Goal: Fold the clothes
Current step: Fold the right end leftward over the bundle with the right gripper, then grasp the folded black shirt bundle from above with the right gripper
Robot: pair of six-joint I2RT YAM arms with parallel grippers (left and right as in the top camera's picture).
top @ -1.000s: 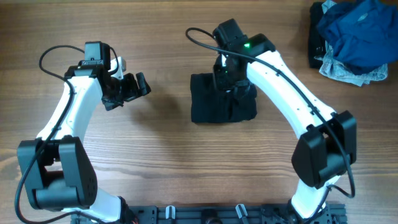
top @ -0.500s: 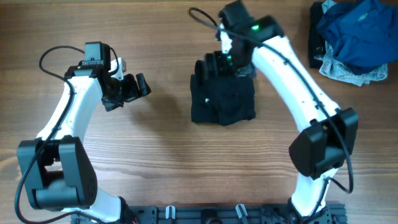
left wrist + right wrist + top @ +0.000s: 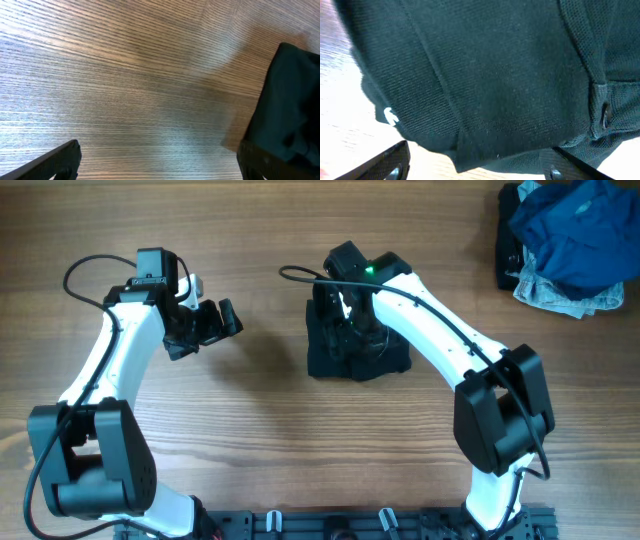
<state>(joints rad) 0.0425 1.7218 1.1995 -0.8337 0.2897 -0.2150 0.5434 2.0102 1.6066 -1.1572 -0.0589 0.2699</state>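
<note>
The clothes [image 3: 328,362] are a black garment lying folded in a compact bundle at the table's middle. My right gripper [image 3: 348,322] hovers over the bundle's left half, jaws open. In the right wrist view the black knit [image 3: 495,65] fills the frame, with a small white logo [image 3: 391,116] at the left and a button [image 3: 605,115] at the right. The right gripper [image 3: 480,167] straddles the fabric's lower edge without pinching it. My left gripper [image 3: 212,326] stands open over bare wood, well left of the bundle. The left wrist view shows the garment's edge [image 3: 295,100] at the right, beyond the left gripper [image 3: 160,162].
A bright blue garment [image 3: 575,230] lies heaped at the back right corner on a pale patterned cloth [image 3: 560,295]. A black rail [image 3: 380,525] runs along the table's front edge between the arm bases.
The right gripper opened and let go of the garment. It drew back toward the far side, then came over the bundle's left half. The left arm stayed still.
</note>
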